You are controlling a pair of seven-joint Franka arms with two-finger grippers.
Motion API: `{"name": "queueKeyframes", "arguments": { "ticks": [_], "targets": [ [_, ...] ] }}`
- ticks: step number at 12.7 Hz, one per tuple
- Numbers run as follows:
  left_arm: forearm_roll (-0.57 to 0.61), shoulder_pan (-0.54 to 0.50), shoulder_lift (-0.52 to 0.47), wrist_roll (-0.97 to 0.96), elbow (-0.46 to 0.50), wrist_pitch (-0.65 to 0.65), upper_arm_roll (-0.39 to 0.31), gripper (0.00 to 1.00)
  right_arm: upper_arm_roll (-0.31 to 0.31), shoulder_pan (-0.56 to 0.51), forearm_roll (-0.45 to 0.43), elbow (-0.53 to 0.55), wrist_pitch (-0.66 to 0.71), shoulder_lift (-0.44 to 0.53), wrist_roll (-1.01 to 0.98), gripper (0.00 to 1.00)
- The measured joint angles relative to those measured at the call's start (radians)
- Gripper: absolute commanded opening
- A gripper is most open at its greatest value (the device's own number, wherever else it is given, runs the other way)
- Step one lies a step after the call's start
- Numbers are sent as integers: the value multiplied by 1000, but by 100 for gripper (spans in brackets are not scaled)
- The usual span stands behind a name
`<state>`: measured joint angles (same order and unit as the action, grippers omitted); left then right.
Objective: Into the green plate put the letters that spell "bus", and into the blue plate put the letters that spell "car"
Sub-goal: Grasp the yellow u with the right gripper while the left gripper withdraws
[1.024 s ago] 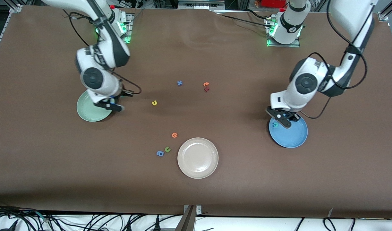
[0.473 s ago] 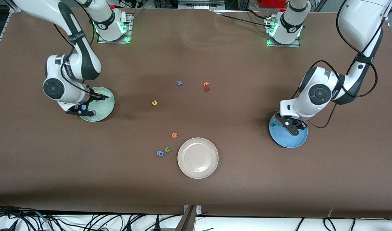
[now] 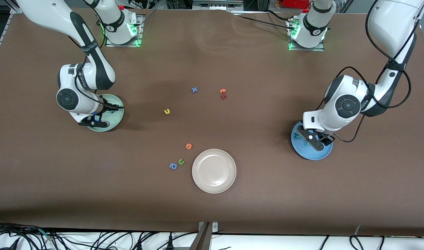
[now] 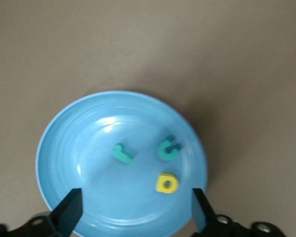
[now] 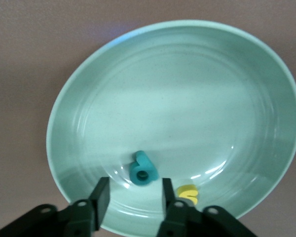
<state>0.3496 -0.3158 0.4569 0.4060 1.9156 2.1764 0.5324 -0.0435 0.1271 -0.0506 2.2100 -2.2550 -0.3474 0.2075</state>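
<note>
In the blue plate lie a teal r, a teal c and a yellow a. My left gripper hovers over this plate, open wide and holding nothing. The green plate holds a teal b and a yellow s. My right gripper hangs low over that plate, open, with the b just off its fingertips. A yellow u lies on the mat between the plates, nearer the green one.
A beige-white plate sits nearest the front camera. Beside it lie an orange letter, a green u and a blue a. A blue x and an orange and a dark red letter lie mid-table.
Both grippers were shut and now stand open over their plates. The right arm swung toward its end of the table; the left arm shifted slightly over the blue plate.
</note>
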Motion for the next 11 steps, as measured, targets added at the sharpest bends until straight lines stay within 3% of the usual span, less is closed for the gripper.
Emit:
{"name": "queueKeyframes", "arguments": {
  "ticks": [2,6,9,10,11],
  "targets": [
    [-80,1,-28,0,-123,-230,51,100,17,-1,5,-8,50,32,44,99],
    [-98,1,-59,-113,-394,-605,132,100,240,11,7,-26,67,105,307,99],
    [-100,44,-131,-358,-472,-703,162,100,346,22,8,-29,-54,77,473,99],
    [-101,80,-169,-426,-475,-714,143,100,365,28,8,-29,-111,45,518,97],
    [-105,137,-213,-461,-475,-716,71,100,374,41,8,-28,-165,7,545,95]
  ]
}}
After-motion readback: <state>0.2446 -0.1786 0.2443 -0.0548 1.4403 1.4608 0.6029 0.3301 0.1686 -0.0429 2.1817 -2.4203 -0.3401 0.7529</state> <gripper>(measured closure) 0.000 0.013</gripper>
